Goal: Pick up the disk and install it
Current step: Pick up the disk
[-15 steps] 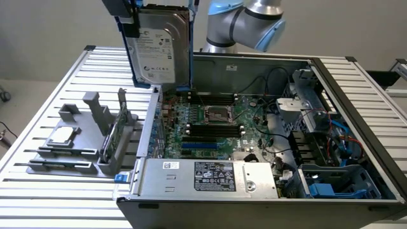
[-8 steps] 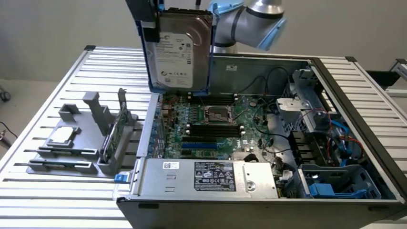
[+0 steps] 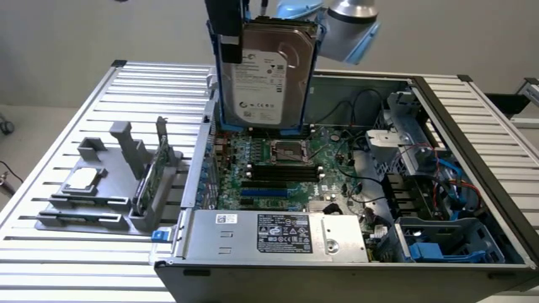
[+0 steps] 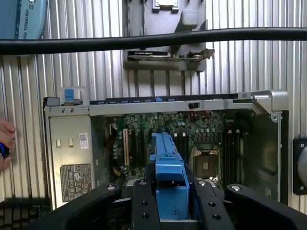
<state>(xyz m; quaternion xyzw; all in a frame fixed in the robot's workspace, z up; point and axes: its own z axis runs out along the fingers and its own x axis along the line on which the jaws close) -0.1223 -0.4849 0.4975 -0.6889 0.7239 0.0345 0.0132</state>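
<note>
Hanging upright over the open grey metal computer case (image 3: 337,287), the flat silver-grey metal disk (image 3: 267,72), pale-labelled and framed by bright blue plastic side rails, sits off-centre between the fingers of the black gripper (image 4: 170,203), which are closed onto its front and back. Its long axis runs vertically, lower end well above the case's green motherboard (image 3: 286,158). At the case's other end, well apart from the disk, cables crowd a grey cage (image 3: 442,243) with blue inserts. The case rests on a silver slatted metal table (image 3: 76,252).
</note>
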